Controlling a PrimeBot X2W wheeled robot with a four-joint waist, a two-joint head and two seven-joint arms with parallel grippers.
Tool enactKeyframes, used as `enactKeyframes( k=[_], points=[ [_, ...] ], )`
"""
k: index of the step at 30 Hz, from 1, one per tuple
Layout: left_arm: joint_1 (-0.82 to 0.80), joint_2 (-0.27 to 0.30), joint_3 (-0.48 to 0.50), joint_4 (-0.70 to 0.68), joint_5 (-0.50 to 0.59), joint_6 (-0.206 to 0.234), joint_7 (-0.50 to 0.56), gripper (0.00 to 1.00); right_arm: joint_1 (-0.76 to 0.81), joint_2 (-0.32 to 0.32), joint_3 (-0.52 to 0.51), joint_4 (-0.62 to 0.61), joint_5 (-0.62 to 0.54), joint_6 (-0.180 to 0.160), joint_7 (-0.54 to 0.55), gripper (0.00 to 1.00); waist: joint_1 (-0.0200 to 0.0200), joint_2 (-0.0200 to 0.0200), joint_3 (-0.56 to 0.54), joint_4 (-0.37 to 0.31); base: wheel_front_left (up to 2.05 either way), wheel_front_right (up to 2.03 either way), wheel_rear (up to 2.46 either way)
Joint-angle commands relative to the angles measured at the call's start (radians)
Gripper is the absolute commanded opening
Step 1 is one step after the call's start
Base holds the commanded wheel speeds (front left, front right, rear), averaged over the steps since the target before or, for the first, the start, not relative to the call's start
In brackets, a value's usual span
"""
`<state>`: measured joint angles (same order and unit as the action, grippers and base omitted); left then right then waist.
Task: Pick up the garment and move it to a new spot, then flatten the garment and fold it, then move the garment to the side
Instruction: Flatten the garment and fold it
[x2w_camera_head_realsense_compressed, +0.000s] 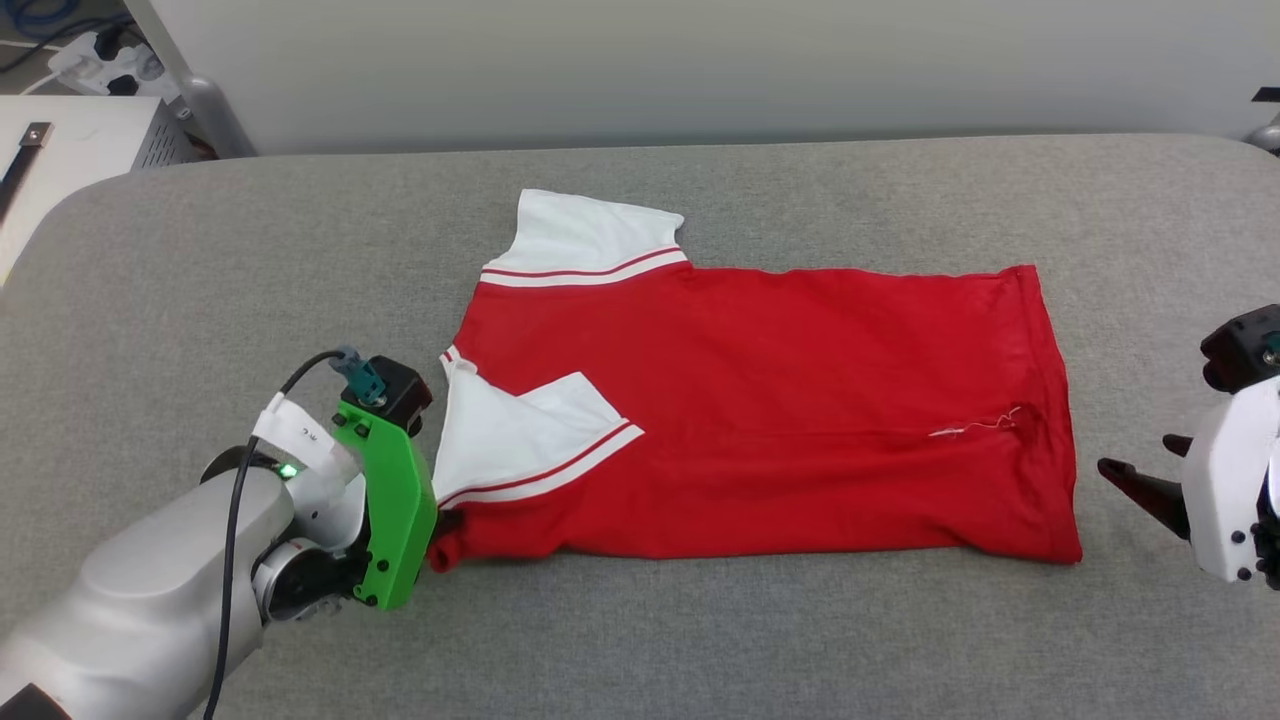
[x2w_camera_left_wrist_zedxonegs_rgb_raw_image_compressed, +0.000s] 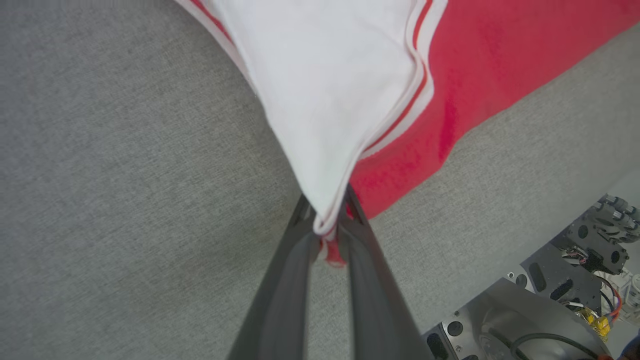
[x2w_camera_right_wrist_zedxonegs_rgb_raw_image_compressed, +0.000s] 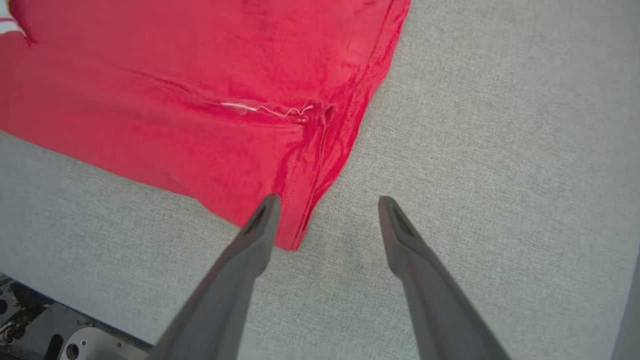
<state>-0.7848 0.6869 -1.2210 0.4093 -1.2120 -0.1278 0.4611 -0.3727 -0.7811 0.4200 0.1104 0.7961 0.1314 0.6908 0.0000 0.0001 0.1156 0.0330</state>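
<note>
We see the garment lying flat near the middle of the grey padded table, its red body stretched from left to right with the hem at the right end. The far sleeve sticks out white at the back, and the near sleeve lies folded over the red cloth at the left end. Our left gripper is pinched narrow on the garment's near left corner, with white sleeve cloth and a bit of red trim caught between its fingers. Our right gripper stands wide and holds nothing, poised by the near hem corner; it does not touch the cloth. A loose white thread lies near the hem.
</note>
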Motion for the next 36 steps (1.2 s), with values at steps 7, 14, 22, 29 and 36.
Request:
enactKeyframes(
  k=[7,14,22,29,36],
  points=[
    [-0.068,-0.013,-0.025,-0.017,0.034,-0.003,-0.033,0.00,-0.050,0.052,0.070,0.115,-0.022,-0.001,0.065,1.00,0.0000,-0.0001,0.053,0.035,0.00,0.00,0.00],
    [-0.084,-0.017,-0.040,-0.011,0.046,-0.003,-0.056,0.00,-0.052,0.122,0.109,0.244,-0.045,-0.001,0.026,1.00,0.0000,-0.0001,0.089,0.043,0.00,0.00,0.00],
    [-0.080,-0.012,-0.051,0.005,0.051,-0.003,-0.074,0.00,-0.046,0.168,0.162,0.333,-0.025,-0.001,-0.039,1.00,0.0000,-0.0001,0.096,0.037,0.00,0.00,0.00],
    [-0.042,0.002,-0.055,0.021,0.039,-0.003,-0.090,0.00,-0.047,0.149,0.176,0.327,0.020,-0.001,-0.128,0.00,0.0000,-0.0001,0.055,0.020,0.00,0.00,0.00],
    [-0.011,0.039,-0.057,-0.001,0.017,-0.003,-0.087,0.00,-0.021,0.097,0.157,0.248,0.058,-0.001,-0.190,0.00,0.0000,-0.0001,-0.005,0.012,0.00,0.00,0.00]
  ],
)
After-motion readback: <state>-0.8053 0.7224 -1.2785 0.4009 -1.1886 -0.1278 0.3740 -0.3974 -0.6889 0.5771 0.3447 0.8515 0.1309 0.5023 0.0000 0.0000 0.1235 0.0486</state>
